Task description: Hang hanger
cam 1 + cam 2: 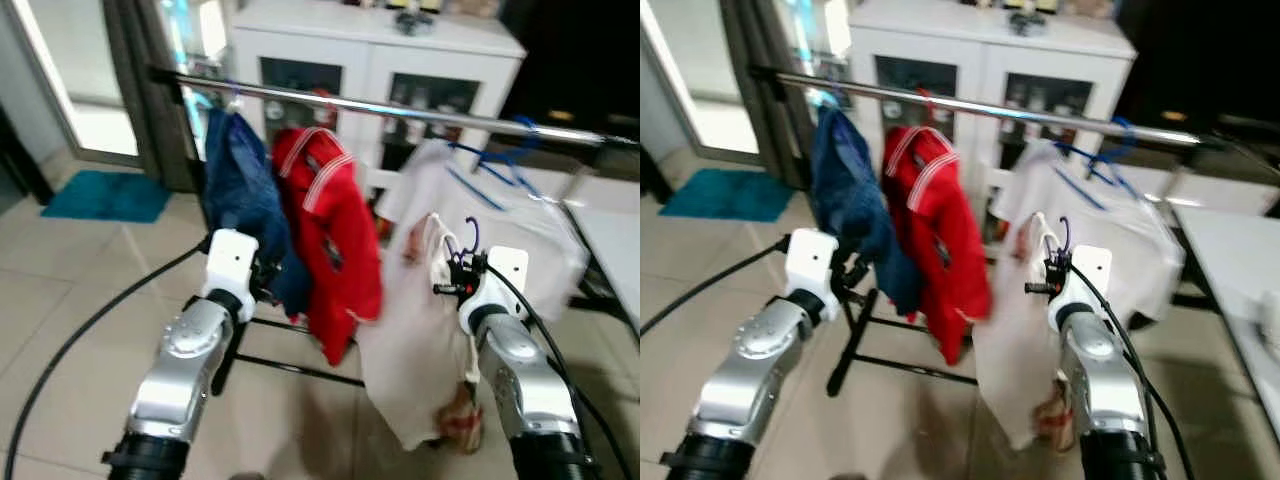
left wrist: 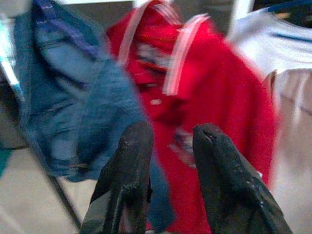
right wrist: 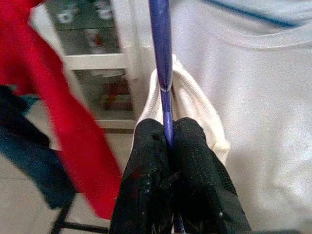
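Hanger [image 3: 161, 58] first: a thin blue one, its stem pinched tight between the two black fingers of the right gripper [image 3: 168, 141], with a cream garment [image 1: 415, 350] draped from it and hanging down past the arm. From the head views that hanger shows as a small dark hook [image 1: 470, 232] standing up just above the gripper, below the metal rail [image 1: 400, 107] and not on it. The right wrist view gives the grip itself; the head views are too soft to show it.

The left gripper [image 2: 168, 146] is raised in front of the blue denim garment [image 1: 245, 200] and the red shirt [image 1: 330, 240], fingers a little apart, nothing between them. Both garments hang on the rail, as does a white shirt [image 1: 520, 230] on another blue hanger [image 1: 500, 165] farther right.

Motion blur smears all views. The white cabinet [image 1: 380, 60] behind the rail is cut off at the top, its shelf contents unreadable.
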`<state>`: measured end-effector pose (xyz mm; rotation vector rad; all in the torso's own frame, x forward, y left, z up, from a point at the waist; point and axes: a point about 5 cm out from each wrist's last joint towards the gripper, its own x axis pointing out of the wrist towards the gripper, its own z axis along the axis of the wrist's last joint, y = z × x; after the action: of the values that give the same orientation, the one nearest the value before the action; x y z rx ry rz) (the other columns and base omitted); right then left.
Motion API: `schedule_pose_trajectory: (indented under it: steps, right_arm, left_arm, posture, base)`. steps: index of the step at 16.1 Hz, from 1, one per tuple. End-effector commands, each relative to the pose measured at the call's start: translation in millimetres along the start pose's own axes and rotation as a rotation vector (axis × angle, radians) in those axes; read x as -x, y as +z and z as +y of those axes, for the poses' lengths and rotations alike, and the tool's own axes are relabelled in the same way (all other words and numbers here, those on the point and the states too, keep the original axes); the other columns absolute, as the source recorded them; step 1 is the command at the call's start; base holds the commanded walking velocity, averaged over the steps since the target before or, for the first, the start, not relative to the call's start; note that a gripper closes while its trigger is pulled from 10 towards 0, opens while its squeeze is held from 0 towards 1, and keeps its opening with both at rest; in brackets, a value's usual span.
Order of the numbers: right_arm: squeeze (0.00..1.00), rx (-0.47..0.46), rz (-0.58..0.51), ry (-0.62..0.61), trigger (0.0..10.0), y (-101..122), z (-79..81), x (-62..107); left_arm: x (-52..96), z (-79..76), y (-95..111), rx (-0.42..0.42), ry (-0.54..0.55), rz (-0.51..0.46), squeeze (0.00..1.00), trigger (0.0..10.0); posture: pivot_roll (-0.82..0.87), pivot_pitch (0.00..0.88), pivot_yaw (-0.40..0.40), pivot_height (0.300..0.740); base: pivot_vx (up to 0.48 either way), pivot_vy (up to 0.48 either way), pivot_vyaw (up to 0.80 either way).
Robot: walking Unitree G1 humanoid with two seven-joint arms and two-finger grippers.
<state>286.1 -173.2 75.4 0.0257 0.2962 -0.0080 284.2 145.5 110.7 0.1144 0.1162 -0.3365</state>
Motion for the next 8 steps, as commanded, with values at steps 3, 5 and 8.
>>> schedule_pose_trajectory:
  steps: [3, 5, 8]
  right_arm:
    - [0.0, 0.011, -0.046, 0.018, 10.0, 9.8, 3.9, -1.2]
    - [0.0, 0.011, -0.047, 0.021, 10.0, 9.7, 4.2, -1.2]
    - [0.0, 0.014, -0.049, 0.026, 10.0, 9.8, 4.8, -1.4]
  left_arm:
    - [-1.4, -1.1, 3.1, -0.007, -0.006, -0.012, 0.0, 10.0]
    - [-1.7, -2.5, 3.3, -0.009, -0.009, -0.013, 0.0, 10.0]
    - [-1.7, -4.5, 3.1, -0.011, -0.017, -0.014, 0.0, 10.0]
  posture:
    - [0.08, 0.0, -0.047, 0.74]
    - [0.08, 0.0, -0.048, 0.74]
    - [0.09, 0.0, -0.054, 0.74]
  base:
    - [0.368, 0.0, 0.0]
    - [0.368, 0.0, 0.0]
    - [0.368, 0.0, 0.0]
